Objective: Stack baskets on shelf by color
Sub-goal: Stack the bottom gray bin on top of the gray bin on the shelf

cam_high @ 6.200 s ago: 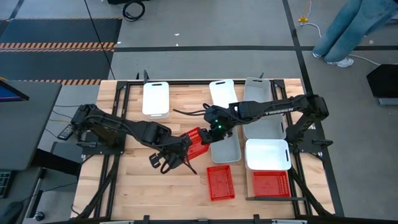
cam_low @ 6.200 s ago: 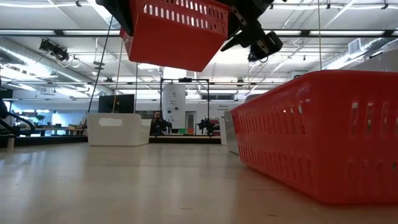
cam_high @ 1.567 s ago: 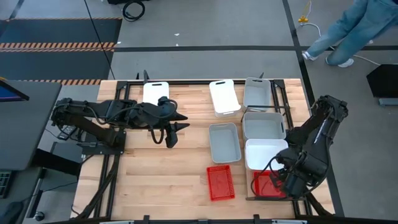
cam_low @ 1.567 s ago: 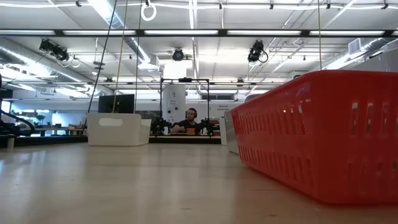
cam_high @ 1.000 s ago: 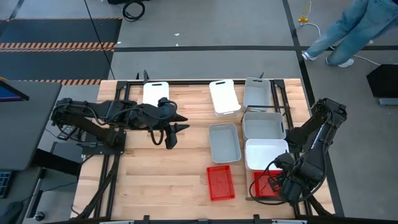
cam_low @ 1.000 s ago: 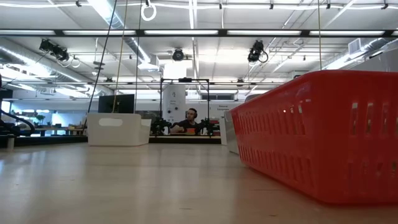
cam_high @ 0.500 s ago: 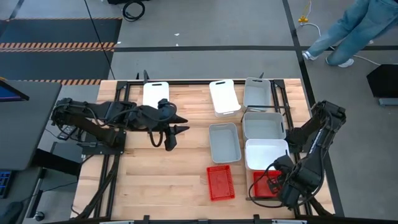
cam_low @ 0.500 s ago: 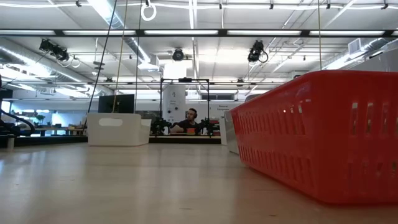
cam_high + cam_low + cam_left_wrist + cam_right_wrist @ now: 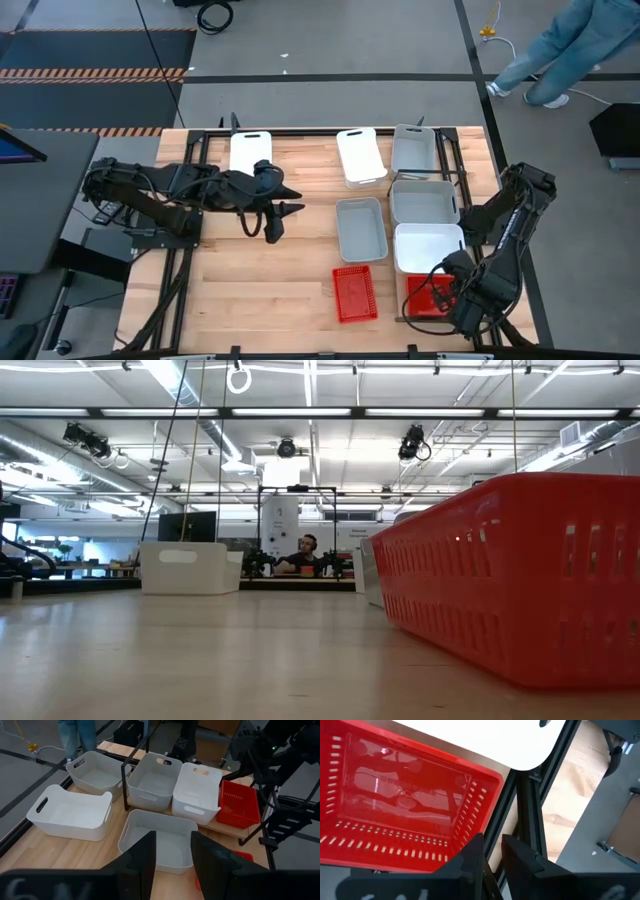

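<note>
Counting from above gives three white baskets [image 9: 251, 157], three grey baskets [image 9: 361, 228] and two red baskets [image 9: 355, 293]; I cannot tell whether another red one sits nested inside. Four stand in a row down the right side of the frame, all but the farthest on the shelf [image 9: 220, 827]: grey, grey, white, then red at the lower right. One grey and one red sit just left of that row, and two white ones lie along the upper edge of the table [image 9: 240, 290].

The right gripper [image 9: 440, 293] hangs over the red basket at the lower right, and I cannot tell whether it grips the rim. The left gripper [image 9: 275, 215] hovers left of centre, jaws apart and holding nothing. Pale marks on the left wrist's housing are too blurred to read.
</note>
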Controlling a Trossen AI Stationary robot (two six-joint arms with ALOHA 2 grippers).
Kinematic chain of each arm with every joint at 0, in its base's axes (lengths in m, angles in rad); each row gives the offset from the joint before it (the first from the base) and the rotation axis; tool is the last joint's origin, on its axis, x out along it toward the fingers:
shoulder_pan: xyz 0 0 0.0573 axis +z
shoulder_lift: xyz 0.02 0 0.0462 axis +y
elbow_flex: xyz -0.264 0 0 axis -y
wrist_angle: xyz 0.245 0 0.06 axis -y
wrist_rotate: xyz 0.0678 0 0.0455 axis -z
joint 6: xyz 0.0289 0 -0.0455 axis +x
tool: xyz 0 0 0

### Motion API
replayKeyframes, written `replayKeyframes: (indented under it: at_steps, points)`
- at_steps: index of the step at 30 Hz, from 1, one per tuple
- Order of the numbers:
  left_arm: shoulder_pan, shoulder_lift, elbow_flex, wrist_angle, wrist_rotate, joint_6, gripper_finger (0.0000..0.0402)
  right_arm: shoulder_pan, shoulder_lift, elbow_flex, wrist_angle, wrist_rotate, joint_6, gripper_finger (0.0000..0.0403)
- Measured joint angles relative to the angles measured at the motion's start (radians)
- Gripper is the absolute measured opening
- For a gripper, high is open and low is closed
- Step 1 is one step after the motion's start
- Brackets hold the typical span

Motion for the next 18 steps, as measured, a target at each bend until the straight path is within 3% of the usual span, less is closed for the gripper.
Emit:
replayKeyframes:
  at_steps: [6, 13, 18]
  points:
    - [0.0, 0.0, 0.0, -0.022, 0.0, -0.008, 0.0128, -0.017, -0.055, 0.0, 0.0, 0.067, -0.019, 0.0089]
    - [0.034, 0.0, 0.0, -0.133, 0.0, -0.115, 0.0128, -0.103, -0.129, 0.0, 0.024, 0.288, -0.085, 0.0106]
    - [0.083, 0.0, 0.0, -0.252, -0.001, -0.238, 0.0128, -0.198, -0.157, 0.0, 0.086, 0.421, -0.251, 0.0117]
